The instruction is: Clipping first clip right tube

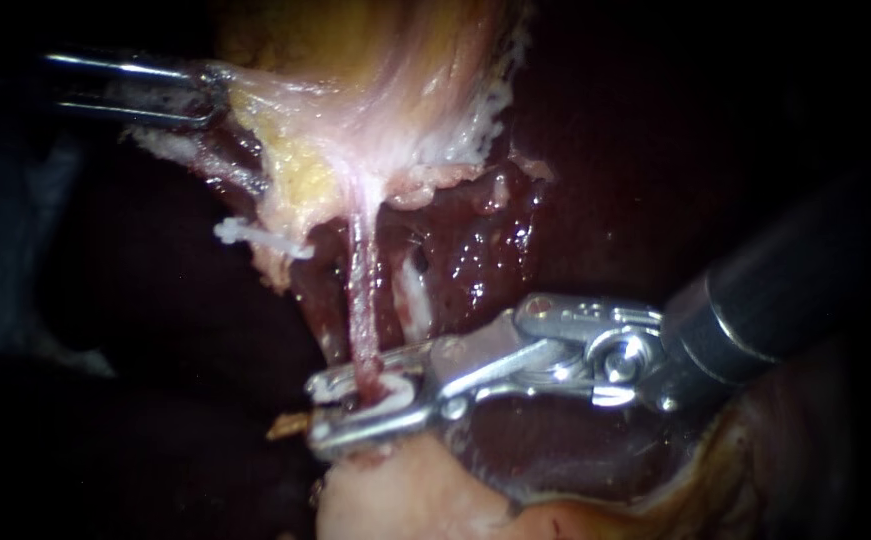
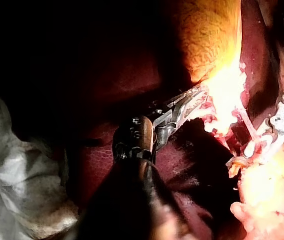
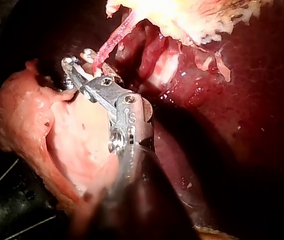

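A thin reddish tube (image 1: 360, 290) runs down from the pale yellowish gallbladder (image 1: 375, 70) into my right instrument (image 1: 367, 400). That instrument comes in from the right, and its two metal jaws lie nearly parallel, still open, with the tube between them. A bit of white clip (image 1: 395, 392) shows between them. The right wrist view shows the tube (image 3: 111, 44) entering the jaws of the right instrument (image 3: 79, 65). My left instrument (image 1: 205, 95) at the upper left is shut on the gallbladder's edge and holds it up. It (image 2: 194, 100) is also seen in the left wrist view.
A second, whitish tube (image 1: 412, 300) lies just right of the first one. Dark red liver (image 1: 605, 180) fills the background. A lump of pale pink tissue (image 1: 405, 500) lies under the right jaws. A pale cloth (image 2: 12, 165) is beside the left shaft.
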You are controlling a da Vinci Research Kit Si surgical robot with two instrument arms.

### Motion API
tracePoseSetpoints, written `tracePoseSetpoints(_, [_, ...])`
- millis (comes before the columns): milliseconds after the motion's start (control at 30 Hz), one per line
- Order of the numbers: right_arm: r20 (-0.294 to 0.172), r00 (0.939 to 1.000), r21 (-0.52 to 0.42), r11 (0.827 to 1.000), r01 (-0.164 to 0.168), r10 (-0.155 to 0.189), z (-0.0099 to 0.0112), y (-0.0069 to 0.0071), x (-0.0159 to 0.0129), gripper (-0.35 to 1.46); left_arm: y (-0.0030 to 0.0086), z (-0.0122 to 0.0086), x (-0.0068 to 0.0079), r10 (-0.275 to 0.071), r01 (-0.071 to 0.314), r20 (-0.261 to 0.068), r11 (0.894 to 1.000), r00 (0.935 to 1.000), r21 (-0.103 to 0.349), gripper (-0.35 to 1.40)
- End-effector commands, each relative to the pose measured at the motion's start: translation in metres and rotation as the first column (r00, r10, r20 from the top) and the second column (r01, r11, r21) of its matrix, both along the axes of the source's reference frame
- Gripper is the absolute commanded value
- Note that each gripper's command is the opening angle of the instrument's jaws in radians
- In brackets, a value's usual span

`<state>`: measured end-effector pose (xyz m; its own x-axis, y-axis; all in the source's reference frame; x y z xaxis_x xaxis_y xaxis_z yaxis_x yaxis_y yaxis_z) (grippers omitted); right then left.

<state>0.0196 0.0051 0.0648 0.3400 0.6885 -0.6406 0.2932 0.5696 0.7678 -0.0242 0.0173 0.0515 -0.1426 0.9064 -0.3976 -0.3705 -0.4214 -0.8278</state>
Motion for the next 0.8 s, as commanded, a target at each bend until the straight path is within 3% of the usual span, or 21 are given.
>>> tracePoseSetpoints(33, [0.000, 1.0000, -0.001, 1.000, 0.000, 0.000, 0.0001, 0.0001, -0.0001, -0.04, 0.0000, 0.0000, 0.0000, 0.000, 0.000, 0.000, 1.000, 1.0000, 0.000, -0.35])
tracePoseSetpoints(233, [-0.001, 1.0000, -0.001, 1.000, 0.001, -0.001, 0.0005, 0.0002, -0.0003, -0.35, 0.0000, 0.0001, 0.0000, 0.000, 0.000, 0.000, 1.000, 1.0000, 0.000, -0.35])
tracePoseSetpoints(800, [0.009, 1.0000, 0.020, 1.000, 0.003, -0.003, 0.0004, 0.0003, -0.0005, -0.35, 0.0000, 0.0001, 0.0000, -0.001, 0.001, -0.001, 1.000, 1.0000, 0.000, -0.35])
